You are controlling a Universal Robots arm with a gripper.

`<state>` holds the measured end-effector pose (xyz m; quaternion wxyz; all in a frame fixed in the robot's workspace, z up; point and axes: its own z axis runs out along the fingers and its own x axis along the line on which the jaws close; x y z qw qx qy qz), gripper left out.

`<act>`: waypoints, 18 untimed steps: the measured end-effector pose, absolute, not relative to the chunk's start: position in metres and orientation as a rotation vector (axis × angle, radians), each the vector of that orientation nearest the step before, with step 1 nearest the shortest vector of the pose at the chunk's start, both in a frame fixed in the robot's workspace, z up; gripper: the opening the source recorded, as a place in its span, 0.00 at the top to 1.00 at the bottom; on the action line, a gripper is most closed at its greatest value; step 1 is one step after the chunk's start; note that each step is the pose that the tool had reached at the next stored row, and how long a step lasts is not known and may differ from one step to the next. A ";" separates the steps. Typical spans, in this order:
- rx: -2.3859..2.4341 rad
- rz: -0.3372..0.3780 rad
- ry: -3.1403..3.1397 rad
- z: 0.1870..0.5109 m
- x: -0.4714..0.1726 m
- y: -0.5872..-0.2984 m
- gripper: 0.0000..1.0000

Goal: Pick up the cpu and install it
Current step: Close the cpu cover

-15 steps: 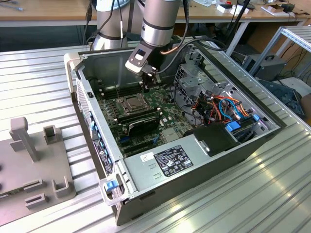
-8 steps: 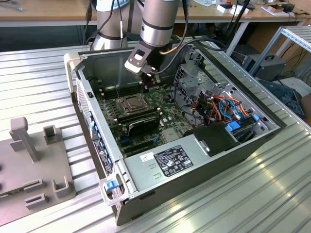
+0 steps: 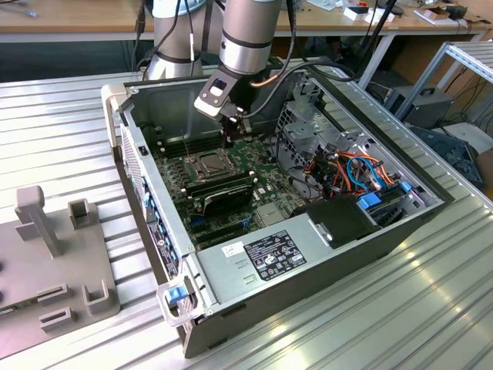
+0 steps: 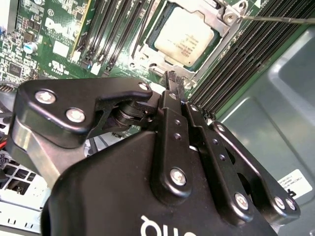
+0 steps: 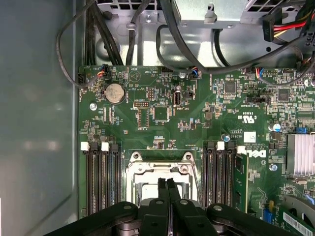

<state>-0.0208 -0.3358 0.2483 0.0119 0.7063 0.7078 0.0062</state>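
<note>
In the second wrist view the gripper [image 4: 174,81] is hovering clenched, fingers pressed together and grasping nothing, just short of the socket. The cpu [image 4: 184,37] is lying seated inside the metal socket frame [image 4: 224,17], so placing looks done. The thin latch lever [image 4: 275,19] is sticking out, seemingly unlatched, so locking seems left

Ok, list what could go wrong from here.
The claw hangs shut close above the cpu in its socket; dropping could press it askew. A thin metal rod sticks up beside the socket, so the claw might snag it. Memory slots flank the socket closely; sideways drift could strike their latches.
</note>
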 end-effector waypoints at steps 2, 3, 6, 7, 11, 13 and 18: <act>2.202 0.019 2.207 0.248 -0.023 -0.336 0.89; 2.202 0.019 2.207 0.248 -0.024 -0.336 0.89; 2.202 0.019 2.207 0.247 -0.026 -0.337 0.89; 2.202 0.019 2.207 0.247 -0.027 -0.337 0.89; 2.202 0.019 2.207 0.246 -0.028 -0.337 0.89; 2.202 0.019 2.207 0.246 -0.031 -0.337 0.89; 2.202 0.019 2.207 0.246 -0.032 -0.337 0.89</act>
